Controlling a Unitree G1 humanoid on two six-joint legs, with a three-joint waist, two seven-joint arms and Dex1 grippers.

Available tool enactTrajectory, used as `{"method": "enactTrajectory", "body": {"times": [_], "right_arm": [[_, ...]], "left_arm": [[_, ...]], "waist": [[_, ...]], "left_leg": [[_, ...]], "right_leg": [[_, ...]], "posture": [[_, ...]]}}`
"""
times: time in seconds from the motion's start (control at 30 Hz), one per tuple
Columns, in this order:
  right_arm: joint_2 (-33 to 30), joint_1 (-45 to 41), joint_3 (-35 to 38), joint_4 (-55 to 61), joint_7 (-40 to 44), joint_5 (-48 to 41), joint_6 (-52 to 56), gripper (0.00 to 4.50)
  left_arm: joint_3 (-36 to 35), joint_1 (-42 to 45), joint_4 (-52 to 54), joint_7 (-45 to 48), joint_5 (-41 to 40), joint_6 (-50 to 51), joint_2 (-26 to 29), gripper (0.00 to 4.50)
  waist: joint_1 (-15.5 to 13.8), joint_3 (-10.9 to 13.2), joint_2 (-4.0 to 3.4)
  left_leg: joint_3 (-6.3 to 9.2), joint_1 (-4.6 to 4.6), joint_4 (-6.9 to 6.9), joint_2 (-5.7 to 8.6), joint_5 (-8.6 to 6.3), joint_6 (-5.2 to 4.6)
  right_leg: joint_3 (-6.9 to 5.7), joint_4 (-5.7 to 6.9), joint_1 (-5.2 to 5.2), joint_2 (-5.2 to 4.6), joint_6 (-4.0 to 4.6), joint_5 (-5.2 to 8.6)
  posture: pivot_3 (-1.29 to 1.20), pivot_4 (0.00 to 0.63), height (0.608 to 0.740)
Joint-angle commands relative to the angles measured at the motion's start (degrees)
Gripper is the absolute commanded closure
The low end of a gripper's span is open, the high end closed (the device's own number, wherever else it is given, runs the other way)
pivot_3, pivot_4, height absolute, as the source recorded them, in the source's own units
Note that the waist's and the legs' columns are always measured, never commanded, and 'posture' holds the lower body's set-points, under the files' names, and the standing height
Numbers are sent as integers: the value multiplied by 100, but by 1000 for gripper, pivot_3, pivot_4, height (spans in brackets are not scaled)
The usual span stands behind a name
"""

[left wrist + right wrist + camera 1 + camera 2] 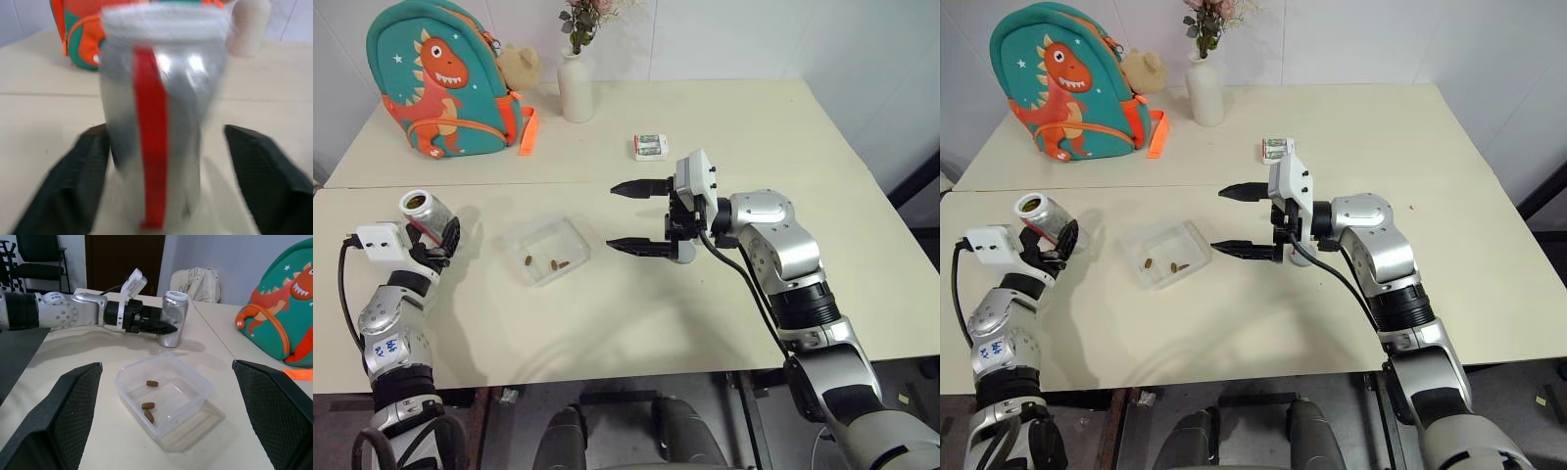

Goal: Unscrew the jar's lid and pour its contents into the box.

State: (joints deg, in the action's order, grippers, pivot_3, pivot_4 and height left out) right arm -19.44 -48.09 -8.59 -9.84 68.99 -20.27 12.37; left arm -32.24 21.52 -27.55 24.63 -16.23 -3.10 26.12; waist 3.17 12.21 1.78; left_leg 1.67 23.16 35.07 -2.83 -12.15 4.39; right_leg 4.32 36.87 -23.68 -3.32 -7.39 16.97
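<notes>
left gripper (164, 328): fingers spread, jar (174, 318) upright between them
right gripper (636, 217): open, empty
right wrist view: three contents (148, 406) in box (198, 382)

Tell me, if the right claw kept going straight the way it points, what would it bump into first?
Probably the left claw and the jar between its open fingers. The right claw points sideways above the table, so it would likely pass over the box first. Depth is hard to judge.
</notes>
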Motion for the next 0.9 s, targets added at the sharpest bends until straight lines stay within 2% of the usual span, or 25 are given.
{"method": "enactTrajectory", "body": {"times": [0.03, 0.2, 0.3, 0.4, 0.5, 0.6, 0.77, 0.9], "right_arm": [[28, -118, 60, 105, -27, -56, -73, 0], [-95, -24, 105, 250, 15, -96, -4, 0], [-227, 80, 128, 320, 49, -101, 34, 0], [-493, 188, 200, 408, 205, -172, 125, 0], [-731, 280, 264, 427, 347, -209, 23, 0], [-905, 438, 412, 467, 427, -255, -216, 0], [-1269, 799, 690, 520, 481, -250, -500, 0], [-1702, 1212, 957, 775, 508, -404, -281, 0]], "left_arm": [[9, -307, 577, 58, -190, 166, 202, 27], [-156, -1645, 2275, 196, -540, 851, 296, 27], [-515, -2503, 3381, 185, -969, 1505, 397, 27], [-877, -3328, 4312, 485, -1069, 1578, 675, 27], [-830, -3767, 4874, 1133, -932, 1186, 1092, 27], [-453, -3664, 5162, 1693, -922, 936, 1529, 27], [426, -2770, 4907, 2096, -933, 961, 1901, 27], [943, -2357, 4641, 2519, -900, 895, 1992, 27]], "waist": [[8, 0, 0], [31, 0, 0], [14, 0, 2], [14, 1, 5], [-19, 2, 3], [-8, 1, 1], [11, 2, 2], [22, 1, 2]], "left_leg": [[0, 0, 0, 0, 0, 0], [-5, 0, -5, -7, -9, 10], [-10, 0, -7, -11, -15, 11], [-15, 0, -10, -13, -19, 13], [-29, 0, -10, -12, -18, 12], [-56, 0, -17, -13, -19, 12], [-106, 5, -22, -12, -21, -8], [-126, 7, -23, -13, -42, -31]], "right_leg": [[0, 0, 0, 0, 0, 0], [2, -8, -3, 0, 3, 2], [0, -12, -4, -2, 10, 6], [-1, -31, -2, -7, 17, 9], [0, -52, -1, -15, 114, 61], [6, -108, 16, -24, 135, 44], [51, -148, 17, -29, 142, 24], [73, -142, 4, -25, 74, 6]], "posture": [[0, 150, 740], [0, 150, 740], [0, 150, 740], [0, 150, 740], [0, 150, 740], [0, 150, 740], [0, 150, 740], [0, 150, 740]]}}
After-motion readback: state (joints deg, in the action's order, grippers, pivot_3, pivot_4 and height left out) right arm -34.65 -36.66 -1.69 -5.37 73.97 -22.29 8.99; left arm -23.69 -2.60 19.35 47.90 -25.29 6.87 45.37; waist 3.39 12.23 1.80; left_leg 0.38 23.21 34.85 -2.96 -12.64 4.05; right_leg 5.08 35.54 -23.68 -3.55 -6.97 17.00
